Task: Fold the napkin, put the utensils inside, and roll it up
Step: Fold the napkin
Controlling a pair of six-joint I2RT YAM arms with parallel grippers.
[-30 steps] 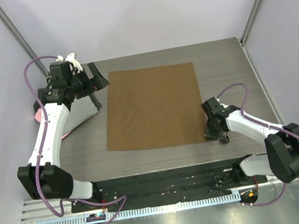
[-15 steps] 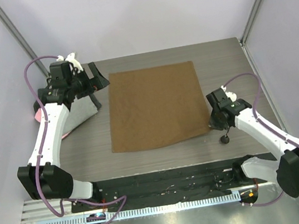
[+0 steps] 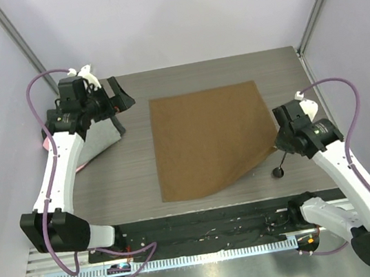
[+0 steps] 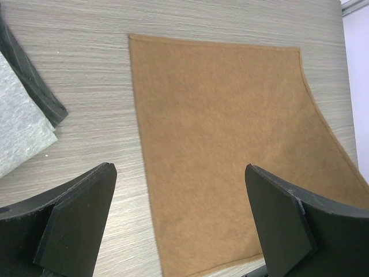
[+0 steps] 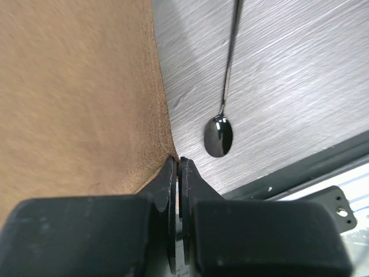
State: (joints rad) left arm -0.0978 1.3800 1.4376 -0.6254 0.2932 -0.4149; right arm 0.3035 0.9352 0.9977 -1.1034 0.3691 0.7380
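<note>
At the right of the top view, the right fingers, pinched shut on the napkin's near corner, have raised it and dragged the cloth rightward within the last second. The utensil lies bare on the tabletop just beside it. The fold looks begun. At upper left, the left fingers gape empty.

Readable text: none in any of the three views | napkin: plain brown cloth, no print or label | tabletop: wood grain only, no numbers, brands or signs.
</note>
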